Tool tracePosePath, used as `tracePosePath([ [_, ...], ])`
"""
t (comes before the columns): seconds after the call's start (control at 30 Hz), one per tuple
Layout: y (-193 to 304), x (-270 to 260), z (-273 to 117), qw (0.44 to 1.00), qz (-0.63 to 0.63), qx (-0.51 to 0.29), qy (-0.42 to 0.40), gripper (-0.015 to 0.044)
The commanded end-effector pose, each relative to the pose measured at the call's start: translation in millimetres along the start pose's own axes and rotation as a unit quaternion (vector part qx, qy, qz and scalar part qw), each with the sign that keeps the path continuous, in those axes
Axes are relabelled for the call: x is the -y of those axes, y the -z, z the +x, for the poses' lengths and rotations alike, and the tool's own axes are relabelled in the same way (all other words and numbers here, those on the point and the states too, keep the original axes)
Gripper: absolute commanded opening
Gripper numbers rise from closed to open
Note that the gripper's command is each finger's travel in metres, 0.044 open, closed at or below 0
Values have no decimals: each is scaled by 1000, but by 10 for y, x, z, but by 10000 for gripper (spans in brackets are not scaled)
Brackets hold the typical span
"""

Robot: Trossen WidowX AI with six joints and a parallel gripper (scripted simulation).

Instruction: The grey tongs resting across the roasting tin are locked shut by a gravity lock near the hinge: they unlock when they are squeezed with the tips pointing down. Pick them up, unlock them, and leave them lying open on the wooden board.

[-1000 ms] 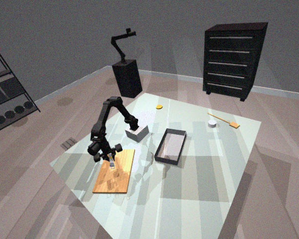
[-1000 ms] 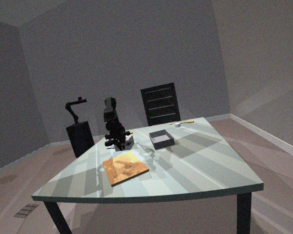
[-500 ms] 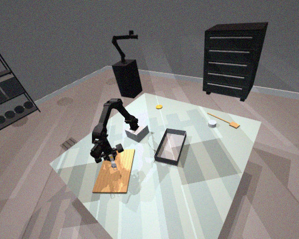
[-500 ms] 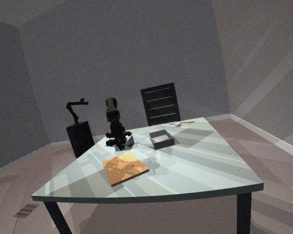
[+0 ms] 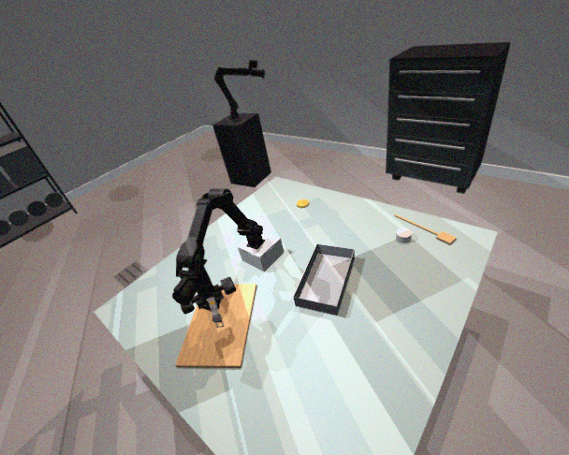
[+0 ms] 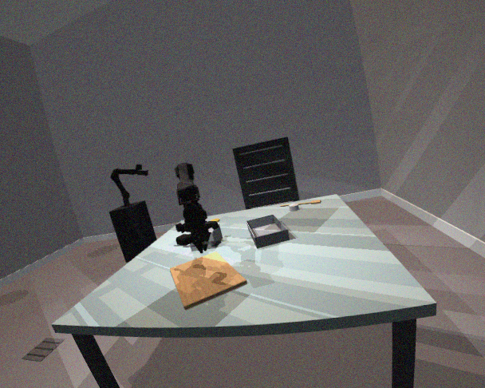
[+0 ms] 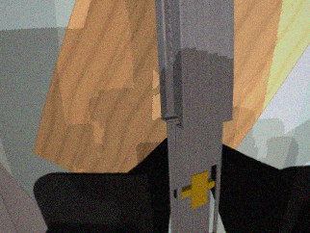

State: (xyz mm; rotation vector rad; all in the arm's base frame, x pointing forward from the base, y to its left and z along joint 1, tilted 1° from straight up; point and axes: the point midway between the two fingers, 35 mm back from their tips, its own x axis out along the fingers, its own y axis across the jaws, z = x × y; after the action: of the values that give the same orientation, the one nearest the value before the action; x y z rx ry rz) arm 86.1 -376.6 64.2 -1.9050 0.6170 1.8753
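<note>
The grey tongs are held in the air above the wooden board. In the top view they slant downward from the fingers toward the board. In the wrist view their two arms lie close together, with a yellow piece low on them; whether the lock is engaged I cannot tell. My gripper is shut on the tongs. In the exterior view the dark arm hides most of them. The roasting tin stands right of the board with nothing across it.
A grey block stands under my arm's base, behind the board. A yellow disc lies at the back. A round white tub and a wooden spatula lie at the far right.
</note>
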Motion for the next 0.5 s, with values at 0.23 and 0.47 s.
tracePosePath([
  [0.23, -14, 5, 233, 1000, -3, 6, 3, -150],
  [0.47, -16, 6, 347, 1000, -3, 6, 3, -150],
])
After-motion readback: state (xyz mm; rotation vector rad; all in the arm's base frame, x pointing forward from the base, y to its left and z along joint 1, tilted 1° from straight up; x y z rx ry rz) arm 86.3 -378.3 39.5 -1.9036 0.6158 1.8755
